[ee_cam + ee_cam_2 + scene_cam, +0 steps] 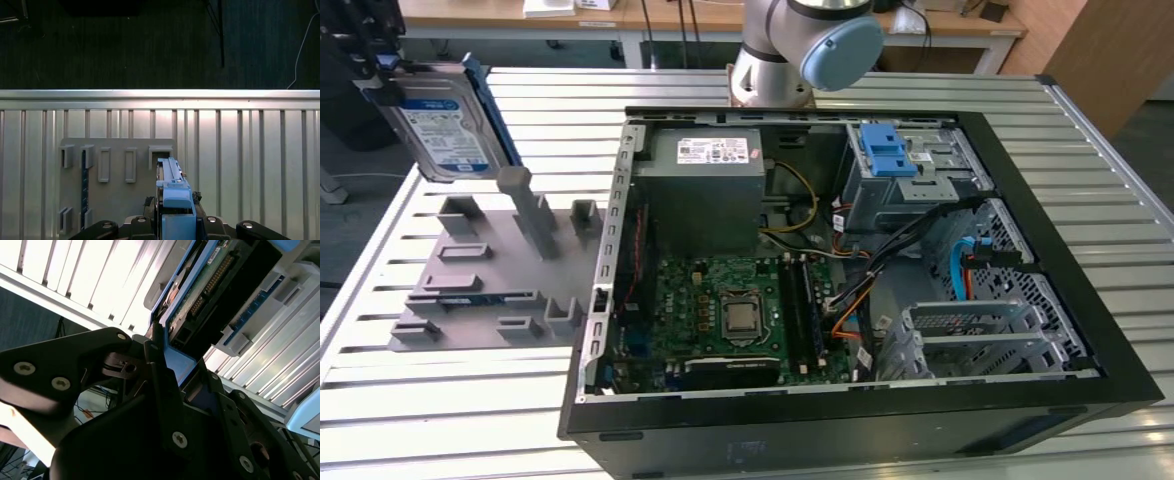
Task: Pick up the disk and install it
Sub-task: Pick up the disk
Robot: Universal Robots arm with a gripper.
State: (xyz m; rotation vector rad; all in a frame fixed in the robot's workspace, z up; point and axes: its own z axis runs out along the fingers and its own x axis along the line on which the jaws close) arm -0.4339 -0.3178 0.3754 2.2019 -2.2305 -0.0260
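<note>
Hanging from the gripper [167,357], which is closed on its blue rail, the disk [438,125] is held upright above the grey rack [480,285] at the exterior view's far left. Pick-up is judged done; installation is left. Farther right, the drive cage [907,165] is crowded by cables [927,235].

From here I see a slatted aluminium table [454,410] carrying two things: a grey slotted fixture plate [494,270] (toward the exterior view's left) and, just beside it, an open black computer case [854,425].
</note>
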